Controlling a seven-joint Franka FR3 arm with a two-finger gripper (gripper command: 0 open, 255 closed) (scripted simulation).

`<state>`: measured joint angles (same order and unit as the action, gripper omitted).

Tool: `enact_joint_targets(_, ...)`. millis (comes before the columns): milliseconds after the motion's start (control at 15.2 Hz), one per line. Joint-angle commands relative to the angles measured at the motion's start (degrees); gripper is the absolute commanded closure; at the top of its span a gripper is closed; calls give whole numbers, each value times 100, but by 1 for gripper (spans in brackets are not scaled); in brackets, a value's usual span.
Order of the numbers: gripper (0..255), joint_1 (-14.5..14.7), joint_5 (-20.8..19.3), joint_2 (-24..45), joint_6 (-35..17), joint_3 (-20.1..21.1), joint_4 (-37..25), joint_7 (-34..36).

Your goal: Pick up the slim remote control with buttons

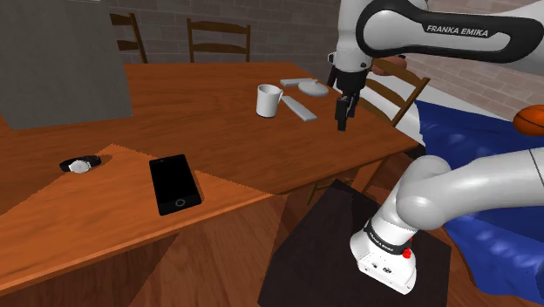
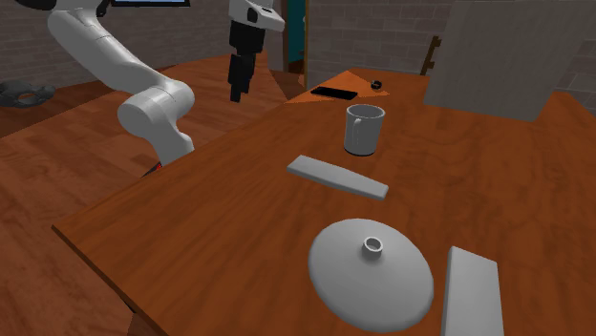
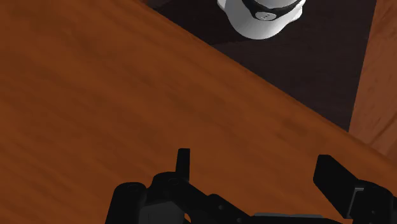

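Observation:
A slim plain grey slab, the remote [image 1: 297, 108] [image 2: 337, 177], lies flat on the brown wooden table [image 1: 209, 96], just beside a white mug [image 1: 268, 100] [image 2: 363, 129]; no buttons can be made out on it. My black gripper [image 1: 343, 113] [image 2: 236, 84] hangs above the table's edge by the stand, apart from the remote and to its right in the shoulder view. In the wrist view the fingers [image 3: 183, 162] stand wide apart, open, with only bare wood of the table [image 3: 95, 95] under the gripper [image 3: 261, 175].
A grey domed lid [image 1: 312, 88] [image 2: 371, 270] and a second grey slab [image 1: 292, 82] [image 2: 472, 291] lie beyond the remote. A black phone [image 1: 174, 182] and a wristwatch [image 1: 79, 163] rest on a brighter patch of the same tabletop. A large grey box [image 1: 57, 61], chairs [image 1: 218, 39] and my stand [image 1: 349, 244] surround the table.

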<state>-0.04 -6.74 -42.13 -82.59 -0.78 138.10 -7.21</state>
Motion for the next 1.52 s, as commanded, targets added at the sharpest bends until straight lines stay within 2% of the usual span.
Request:
enact_joint_targets(0, 0, 0, 0, 0, 0, 0, 0, 0)
enact_joint_targets(726, 0, -455, 74, 1976, -1701, -465, -880, 579)
enact_joint_targets(1452, 0, -823, 516, 3932, -2724, -968, -2408, 886)
